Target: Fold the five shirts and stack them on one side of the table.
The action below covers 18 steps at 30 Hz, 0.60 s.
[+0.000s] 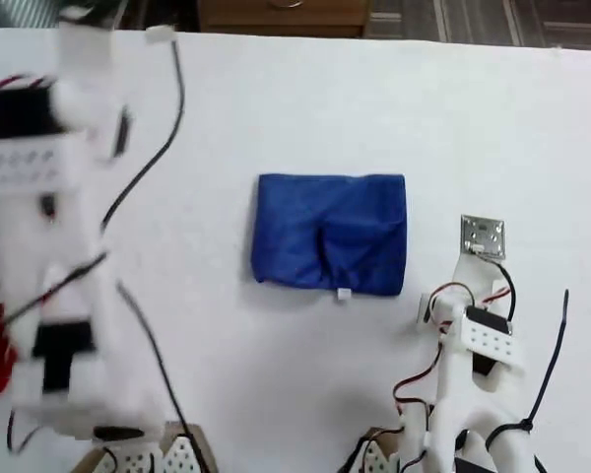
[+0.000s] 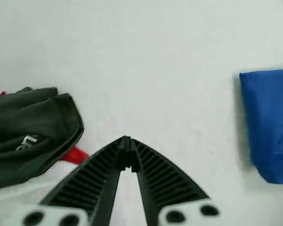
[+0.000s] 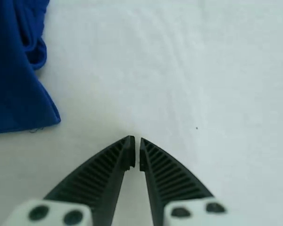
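Left claw point(image 2: 128, 145) and right claw point(image 3: 137, 143) clenched, empty; red shirt point(image 2: 74, 155) mostly hidden under edge-cropped black shirt point(image 2: 28, 127).

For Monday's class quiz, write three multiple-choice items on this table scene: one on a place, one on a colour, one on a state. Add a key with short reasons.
1. Where does the folded blue fabric shirt lie?
A. Near the middle of the white table
B. Between a gripper's fingers
C. Hanging over the table's edge

2. What colour peeks out from under the folded dark fabric shirt?
A. Yellow
B. Red
C. Green

3. How does the left gripper stand?
A. Wide open
B. Shut on the blue shirt
C. Shut, holding nothing

Key:
1 A: the high view shows it mid-table, apart from both arms.
2 B: red fabric shows at its lower edge in the left wrist view.
3 C: the jaws meet over bare table.
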Motion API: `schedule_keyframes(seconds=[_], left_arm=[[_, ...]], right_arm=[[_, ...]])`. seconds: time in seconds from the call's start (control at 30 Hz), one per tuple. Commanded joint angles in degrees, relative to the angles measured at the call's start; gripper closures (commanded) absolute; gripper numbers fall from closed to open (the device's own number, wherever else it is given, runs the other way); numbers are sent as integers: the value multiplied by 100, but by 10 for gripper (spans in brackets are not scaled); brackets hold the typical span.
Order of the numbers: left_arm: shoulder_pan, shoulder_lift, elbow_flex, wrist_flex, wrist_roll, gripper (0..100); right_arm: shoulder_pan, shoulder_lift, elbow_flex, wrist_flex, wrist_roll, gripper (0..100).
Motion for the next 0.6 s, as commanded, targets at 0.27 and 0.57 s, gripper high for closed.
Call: schedule_keyframes(seconds=[0.27, 0.57], left_arm=[[-1538, -4387, 7503, -3042, -299, 974], [-1574, -6303, 10668, -4554, -545, 974]], right_arm=[[-84, -171, -563, 101, 255, 976], [-1473, -127, -3640, 2914, 308, 976]])
